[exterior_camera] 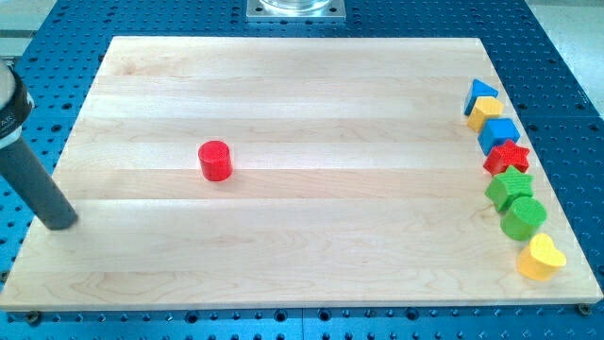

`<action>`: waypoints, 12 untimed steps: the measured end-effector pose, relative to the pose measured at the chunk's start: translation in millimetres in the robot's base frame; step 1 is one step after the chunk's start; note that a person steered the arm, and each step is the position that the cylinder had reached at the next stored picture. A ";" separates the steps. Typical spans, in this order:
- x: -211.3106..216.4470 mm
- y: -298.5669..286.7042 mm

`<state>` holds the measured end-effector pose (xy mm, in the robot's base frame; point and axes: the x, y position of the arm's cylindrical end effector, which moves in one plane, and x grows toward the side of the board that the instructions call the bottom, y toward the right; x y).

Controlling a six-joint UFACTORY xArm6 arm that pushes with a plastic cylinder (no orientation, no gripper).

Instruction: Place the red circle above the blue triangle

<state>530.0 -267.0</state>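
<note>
The red circle point(215, 160) stands alone on the wooden board, left of its middle. The blue triangle point(480, 93) lies at the top of a column of blocks along the board's right edge. My tip point(58, 223) rests at the board's left edge, well to the left of and below the red circle, not touching any block. The rod slants up to the view's left edge.
Below the blue triangle, down the right edge, lie a yellow block point(487, 112), a blue cube point(498, 134), a red star point(507, 157), a green star point(510, 188), a green cylinder point(523, 217) and a yellow heart point(541, 257). A metal mount point(295, 8) sits above the board point(302, 264).
</note>
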 end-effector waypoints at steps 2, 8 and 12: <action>0.3 12.3; -79.8 178.4; -122.3 239.4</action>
<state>407.7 -27.6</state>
